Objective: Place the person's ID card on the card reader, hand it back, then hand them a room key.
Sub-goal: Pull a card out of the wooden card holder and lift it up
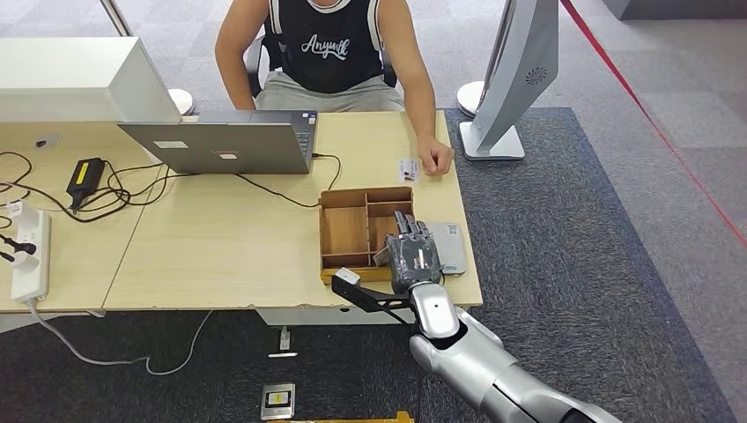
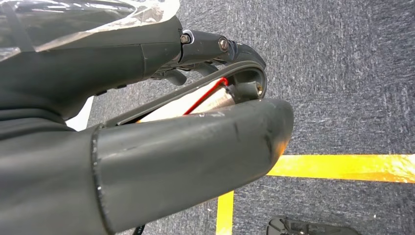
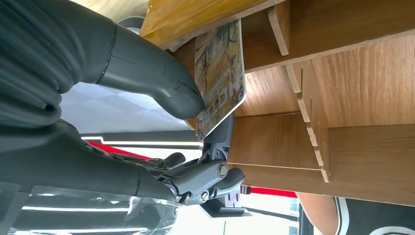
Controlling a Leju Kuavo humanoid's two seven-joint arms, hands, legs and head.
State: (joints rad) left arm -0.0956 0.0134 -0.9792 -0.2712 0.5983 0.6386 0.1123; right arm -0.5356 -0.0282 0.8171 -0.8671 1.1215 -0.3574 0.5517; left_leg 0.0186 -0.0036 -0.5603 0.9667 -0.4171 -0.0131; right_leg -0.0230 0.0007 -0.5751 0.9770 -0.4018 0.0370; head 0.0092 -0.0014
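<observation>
- The ID card (image 1: 407, 169) lies flat on the light wooden table (image 1: 229, 247), at the upper middle of the head view, just beside the person's hand (image 1: 436, 159); its print is too small to read.
- The room key card (image 3: 220, 73) is pinched by the right hand (image 1: 414, 256) between the thick thumb (image 3: 161, 83) and a darker finger (image 3: 220, 139). It stands inside the wooden organizer tray (image 1: 345, 231), whose dividers are seen close in the right wrist view.
- In the head view this hand covers the right compartments of the tray, so the card itself is hard to make out there.
- The grey card reader (image 1: 447, 247) lies just right of the tray, near the table's right edge, and is partly hidden behind the hand.
- The left hand (image 2: 186, 147) is at the left and centre of the left wrist view, over dark carpet with yellow tape (image 2: 342, 166). The thumb blocks most of the fingers, so I cannot tell if it is closed or spread.
- The person's head is cut off by the top edge.
- An open laptop (image 1: 229, 141) is at the upper left of centre, and a power strip (image 1: 28, 256) at the far left.
</observation>
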